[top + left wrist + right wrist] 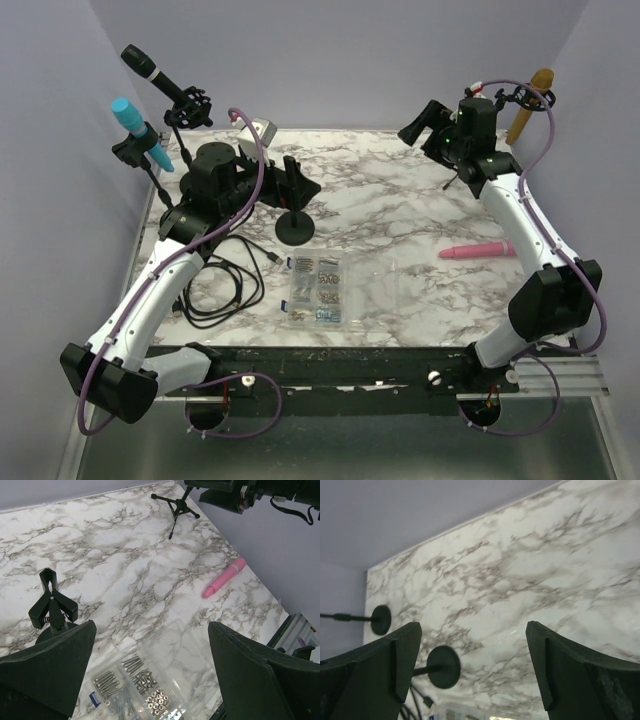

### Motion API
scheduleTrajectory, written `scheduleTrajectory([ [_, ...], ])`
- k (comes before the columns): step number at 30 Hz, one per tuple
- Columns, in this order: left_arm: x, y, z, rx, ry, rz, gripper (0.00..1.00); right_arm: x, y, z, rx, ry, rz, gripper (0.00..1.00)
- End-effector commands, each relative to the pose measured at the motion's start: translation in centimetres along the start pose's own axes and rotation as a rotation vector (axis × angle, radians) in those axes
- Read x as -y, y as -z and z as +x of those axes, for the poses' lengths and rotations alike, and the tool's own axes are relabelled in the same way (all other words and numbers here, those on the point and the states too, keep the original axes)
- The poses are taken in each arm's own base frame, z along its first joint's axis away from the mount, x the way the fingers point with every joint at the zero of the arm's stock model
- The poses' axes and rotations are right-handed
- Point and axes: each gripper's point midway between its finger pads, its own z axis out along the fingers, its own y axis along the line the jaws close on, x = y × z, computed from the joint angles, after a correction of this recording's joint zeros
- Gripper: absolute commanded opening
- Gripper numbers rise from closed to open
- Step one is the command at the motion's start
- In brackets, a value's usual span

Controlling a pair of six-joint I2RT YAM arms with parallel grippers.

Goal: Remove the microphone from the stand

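Three microphones sit in stands: a black one (150, 70) and a blue one (135, 125) at the far left, and a tan one (532, 100) at the far right behind my right arm. A pink microphone (478, 250) lies loose on the marble at the right, also in the left wrist view (225, 577). My left gripper (300, 182) is open and empty above an empty round-base stand (293, 230), whose clip (52, 602) holds nothing. My right gripper (420, 125) is open and empty, raised at the far right, left of the tan microphone. Both grippers (151, 627) (473, 627) hold nothing between the jaws.
A clear box of screws and nuts (318, 288) lies in the near middle, also under the left gripper (135, 680). A coiled black cable (215, 285) lies at the near left. A small tripod (176, 507) stands under the right arm. Two round stand bases (444, 666) (381, 619) show in the right wrist view.
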Motion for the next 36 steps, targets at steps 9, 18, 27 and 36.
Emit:
scheduleTrajectory([
  [9, 0.9, 0.0, -0.1, 0.007, 0.004, 0.048, 0.99, 13.0, 1.9, -12.2, 0.380, 0.302, 0.735, 1.00],
  [18, 0.6, -0.8, 0.6, -0.024, 0.018, 0.052, 0.98, 22.0, -3.8, -15.5, 0.398, 0.319, 0.951, 1.00],
  [27, 0.0, -1.4, 1.2, -0.048, 0.027, 0.040, 0.99, 24.2, -8.8, -16.4, 0.493, 0.359, 0.947, 0.97],
  [36, 0.0, -1.7, 1.4, -0.056, 0.033, 0.044, 0.98, 26.3, -10.8, -15.8, 0.556, 0.385, 0.956, 0.74],
])
